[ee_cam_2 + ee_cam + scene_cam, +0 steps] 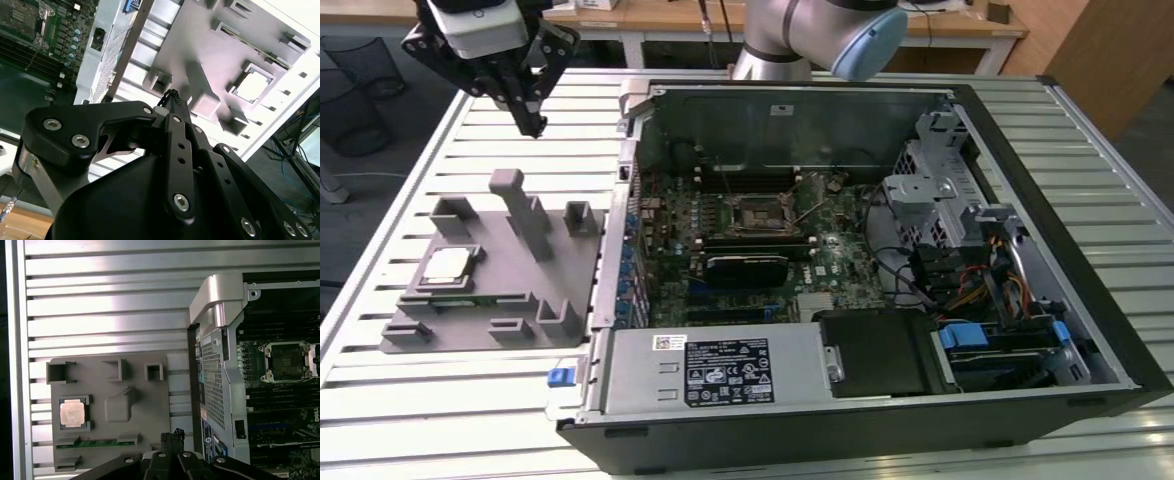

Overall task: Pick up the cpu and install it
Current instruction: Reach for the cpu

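The cpu [447, 265] is a pale silvery square chip lying flat in a recess of the grey holder block [507, 290] on the slatted table, at the exterior view's left. It is also seen in both wrist views [252, 85] [73, 413]. My black gripper [531, 125] hangs high above the far end of the holder, well apart from the cpu, its fingers [172, 96] shut together with nothing between them. The tips [172, 434] point down beside the holder. The empty cpu socket [761, 213] [290, 361] sits on the motherboard inside the open computer case.
The open case [1014, 200] fills the table's middle and the exterior view's right, with its power supply [714, 370] at the front and drive cages at the side. A green memory stick [95, 442] lies in the holder near the cpu. Upright posts [520, 205] rise from the holder.
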`<state>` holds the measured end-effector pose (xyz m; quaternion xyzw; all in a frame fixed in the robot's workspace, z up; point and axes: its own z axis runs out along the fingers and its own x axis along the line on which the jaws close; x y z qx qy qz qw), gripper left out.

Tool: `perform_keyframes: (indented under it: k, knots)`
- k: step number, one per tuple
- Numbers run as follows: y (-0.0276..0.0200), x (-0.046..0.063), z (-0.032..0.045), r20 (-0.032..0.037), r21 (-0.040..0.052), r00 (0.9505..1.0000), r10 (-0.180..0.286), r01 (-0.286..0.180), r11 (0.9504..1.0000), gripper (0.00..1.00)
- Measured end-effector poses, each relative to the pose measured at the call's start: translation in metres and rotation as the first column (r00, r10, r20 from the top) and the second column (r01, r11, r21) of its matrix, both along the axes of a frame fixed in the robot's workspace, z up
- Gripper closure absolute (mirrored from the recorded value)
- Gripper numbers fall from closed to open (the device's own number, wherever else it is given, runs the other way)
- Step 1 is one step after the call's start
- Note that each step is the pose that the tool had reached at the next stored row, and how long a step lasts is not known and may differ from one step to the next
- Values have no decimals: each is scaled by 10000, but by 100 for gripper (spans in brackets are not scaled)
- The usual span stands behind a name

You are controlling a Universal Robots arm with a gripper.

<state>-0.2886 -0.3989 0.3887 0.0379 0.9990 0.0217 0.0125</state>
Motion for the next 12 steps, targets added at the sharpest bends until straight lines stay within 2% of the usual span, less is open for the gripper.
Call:
perform_keyframes:
  k: [12]
  knots:
    - [0, -246, -12, -2, 0, 10000, 0, 0, 10000, 89]
